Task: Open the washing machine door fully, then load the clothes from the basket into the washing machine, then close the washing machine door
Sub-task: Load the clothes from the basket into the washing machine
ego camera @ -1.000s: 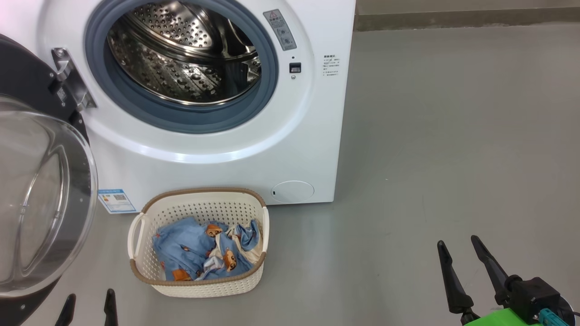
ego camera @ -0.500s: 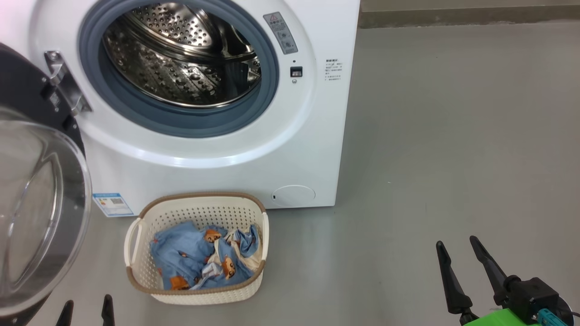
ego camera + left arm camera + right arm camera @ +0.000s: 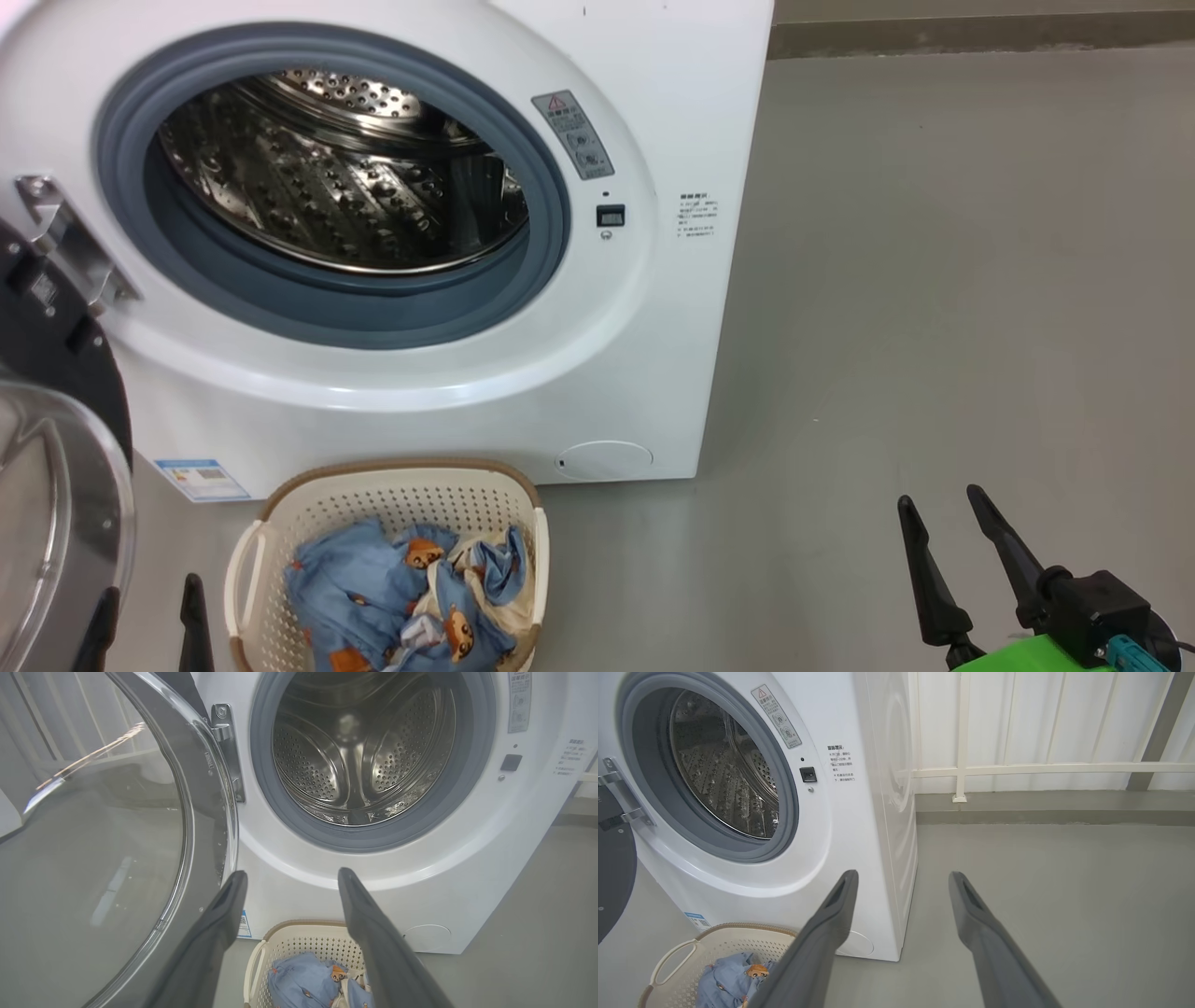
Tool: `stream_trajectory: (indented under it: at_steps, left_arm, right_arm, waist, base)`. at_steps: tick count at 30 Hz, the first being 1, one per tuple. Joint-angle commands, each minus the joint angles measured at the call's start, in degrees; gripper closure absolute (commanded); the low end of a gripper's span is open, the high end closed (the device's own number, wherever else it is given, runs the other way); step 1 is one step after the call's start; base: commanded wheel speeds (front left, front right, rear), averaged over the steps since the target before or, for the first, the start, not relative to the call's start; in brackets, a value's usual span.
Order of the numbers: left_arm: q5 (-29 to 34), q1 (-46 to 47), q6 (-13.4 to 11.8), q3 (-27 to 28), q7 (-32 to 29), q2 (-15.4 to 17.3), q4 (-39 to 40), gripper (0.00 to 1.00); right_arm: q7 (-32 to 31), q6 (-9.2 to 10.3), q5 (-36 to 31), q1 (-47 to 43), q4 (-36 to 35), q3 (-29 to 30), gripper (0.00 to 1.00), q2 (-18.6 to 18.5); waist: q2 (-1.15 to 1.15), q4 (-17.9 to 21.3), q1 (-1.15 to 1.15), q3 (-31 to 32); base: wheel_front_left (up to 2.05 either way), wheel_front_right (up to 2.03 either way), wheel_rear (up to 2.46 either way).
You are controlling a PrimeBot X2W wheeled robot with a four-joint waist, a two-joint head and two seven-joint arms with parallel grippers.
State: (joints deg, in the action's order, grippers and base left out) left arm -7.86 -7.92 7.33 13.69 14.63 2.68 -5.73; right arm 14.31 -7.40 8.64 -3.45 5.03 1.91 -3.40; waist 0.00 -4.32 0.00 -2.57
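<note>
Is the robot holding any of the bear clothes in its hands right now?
No, nothing is held. The left gripper and the right gripper are both open and empty, and the clothes lie in the basket.

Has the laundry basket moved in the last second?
No: the basket keeps its place below-left of the filter cap on the washing machine; the camera shifted, not it.

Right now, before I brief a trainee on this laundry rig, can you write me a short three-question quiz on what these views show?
1. True or false: the washing machine door stands open.
2. What holds the clothes?
3. Fill in: the left hand and the right hand are both ____.
Key: 1 true; 2 the basket; 3 open.
</note>
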Motion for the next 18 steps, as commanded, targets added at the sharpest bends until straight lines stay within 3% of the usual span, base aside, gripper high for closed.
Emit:
stream_trajectory:
  at_steps: [1, 18]
  left_arm:
    - [0.4, 2.2, 0.0, 2.0, 0.4, 0.5, 1.7, 0.00]
    - [-0.5, 1.6, 0.1, 0.6, 0.4, 0.3, 1.7, 0.00]
  right_arm:
    - [0.7, -0.09, -0.3, 2.0, -1.3, -1.6, 0.00, -0.3]
    - [0.7, -0.09, -0.4, 2.4, -0.8, -1.8, 0.00, -0.2]
  waist:
    - [0.00, -0.1, 0.00, -0.3]
    - [0.00, -0.5, 0.00, -0.6]
  base:
    - [0.92, -0.92, 0.00]
    - [0.15, -0.15, 0.00]
